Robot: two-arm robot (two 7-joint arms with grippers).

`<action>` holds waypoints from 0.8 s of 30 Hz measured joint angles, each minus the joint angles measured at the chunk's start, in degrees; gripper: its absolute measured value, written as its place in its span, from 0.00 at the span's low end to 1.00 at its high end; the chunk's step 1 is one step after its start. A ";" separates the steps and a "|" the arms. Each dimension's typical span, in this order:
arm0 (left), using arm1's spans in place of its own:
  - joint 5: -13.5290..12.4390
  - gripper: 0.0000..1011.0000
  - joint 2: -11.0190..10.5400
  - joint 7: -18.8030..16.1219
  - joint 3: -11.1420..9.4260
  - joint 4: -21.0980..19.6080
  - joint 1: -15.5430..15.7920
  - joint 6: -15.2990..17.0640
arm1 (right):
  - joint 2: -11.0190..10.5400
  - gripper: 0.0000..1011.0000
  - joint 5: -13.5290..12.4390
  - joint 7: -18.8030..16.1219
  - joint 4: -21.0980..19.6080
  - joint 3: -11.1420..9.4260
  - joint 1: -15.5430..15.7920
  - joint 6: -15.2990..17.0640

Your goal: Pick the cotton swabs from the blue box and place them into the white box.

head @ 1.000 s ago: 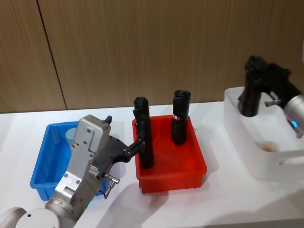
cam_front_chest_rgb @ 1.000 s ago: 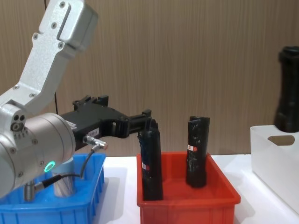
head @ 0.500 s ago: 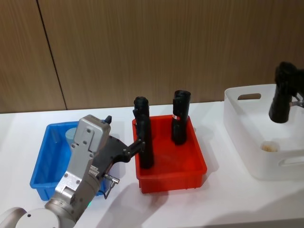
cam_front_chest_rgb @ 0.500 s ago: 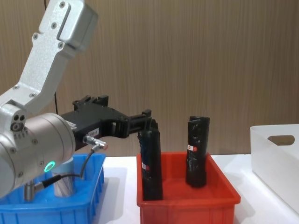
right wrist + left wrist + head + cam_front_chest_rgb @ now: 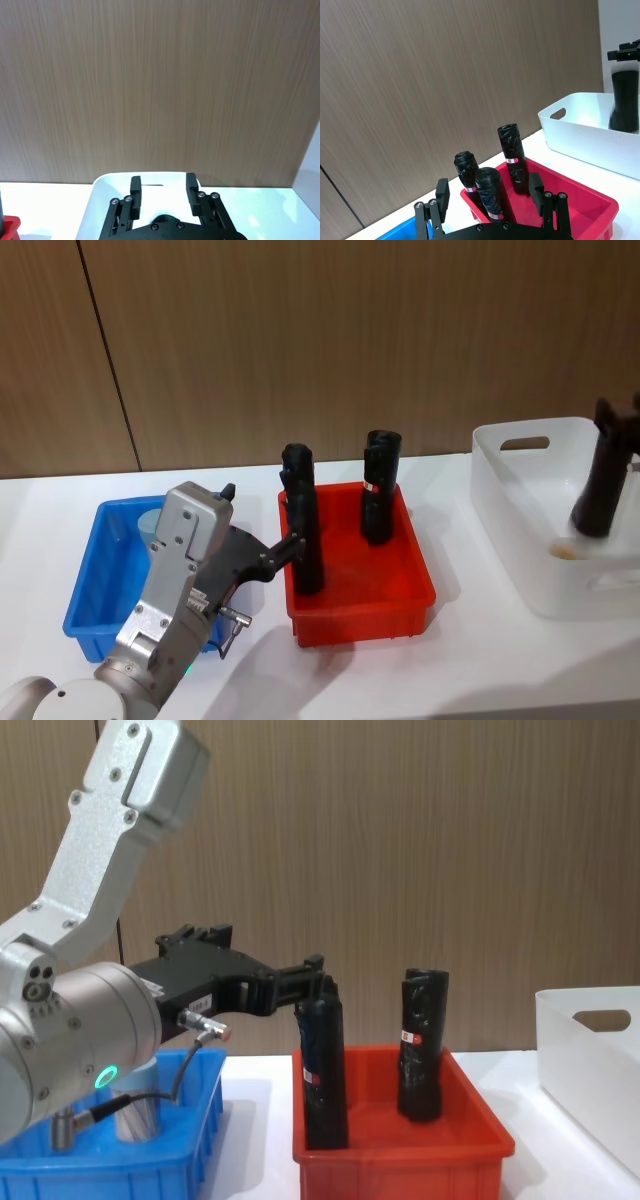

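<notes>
– Jaws status, left side first?
– Left gripper [image 5: 489,192]: jaws apart, nothing between them. In the head view it sits lower left of centre, reaching across from the blue box [image 5: 88,585] towards the red bin [image 5: 360,622]. Its tip is just beside the nearer black tube [image 5: 303,535]; can't tell if they touch.
– Swabs?
– One cotton swab jar [image 5: 135,1112] stands upright in the blue box, far end, partly behind the left arm. Pale blue lid [image 5: 150,523] shows in the head view.
– Middle?
– Red bin at centre of the worktop [image 5: 480,660], between the blue box and the white box [image 5: 560,597]. Black tubes upright in it; the left wrist view shows three.
– Right side?
– White box at right edge of the head view. There's a small pale round item [image 5: 563,551] on its floor; too small to say what it is.
– Right jaws?
– Right gripper [image 5: 163,184]: jaws apart, empty. It hangs over the white box at far right of the head view.
</notes>
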State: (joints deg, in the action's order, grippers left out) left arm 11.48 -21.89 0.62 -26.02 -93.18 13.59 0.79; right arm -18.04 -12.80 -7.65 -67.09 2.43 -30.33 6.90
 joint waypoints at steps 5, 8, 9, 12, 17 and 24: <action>0.00 0.99 0.00 0.00 0.00 0.00 0.00 0.00 | -0.10 0.65 -0.06 0.10 0.67 -0.22 -0.13 0.06; 0.00 0.99 0.00 0.00 0.00 0.00 0.00 0.00 | -0.15 0.73 -0.08 0.17 0.89 -0.31 -0.14 0.06; 0.00 0.99 0.00 0.00 0.00 0.00 0.00 0.00 | -0.15 0.76 -0.09 0.18 0.91 -0.33 -0.14 0.06; 0.00 0.99 0.00 0.00 0.00 0.00 0.00 0.00 | -0.20 0.86 -0.11 0.24 1.02 -0.45 -0.14 -0.01; 0.00 0.99 0.00 0.00 0.00 0.00 0.00 0.00 | -0.27 0.99 -0.15 0.28 1.06 -0.62 -0.08 -0.20; 0.00 0.99 0.00 0.00 0.00 0.00 0.00 0.00 | -0.30 0.99 -0.20 0.32 1.08 -0.72 0.01 -0.34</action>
State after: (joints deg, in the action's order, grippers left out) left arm 11.48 -21.89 0.62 -26.02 -93.18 13.59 0.79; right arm -18.34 -12.99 -7.33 -66.01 1.71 -30.31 6.56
